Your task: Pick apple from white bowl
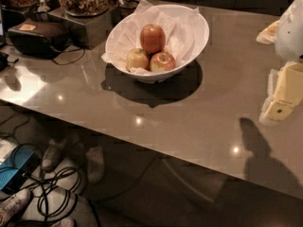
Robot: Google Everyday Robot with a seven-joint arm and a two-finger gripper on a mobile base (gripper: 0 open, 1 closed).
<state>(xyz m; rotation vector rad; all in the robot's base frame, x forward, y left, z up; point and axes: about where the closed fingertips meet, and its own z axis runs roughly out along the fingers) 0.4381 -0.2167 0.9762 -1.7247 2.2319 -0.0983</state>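
At the upper left of the frame, dark containers of nuts (85, 4) stand at the back of the bench (189, 122). Just right of them, in the upper centre, sits the white bowl (201, 27), lined with crumpled paper. The apple (152, 38), deep red and the tallest fruit, stands roughly upright toward the back of the bowl. It is higher in the frame than a smaller yellow-green apple (137, 58) and a smaller red-yellow apple (162, 61), and seems to touch both.

At the right edge, mid-height, the tool (284, 96) shows as a pale, partly cropped shape over the bench. It is well apart from the bowl, and it is fully open. It appears to hold nothing.

The apple lies to the left of the tool and higher in the frame, so the reach must likely cross the bowl's near-right rim and come down on the apple from above, clear of the two smaller apples.
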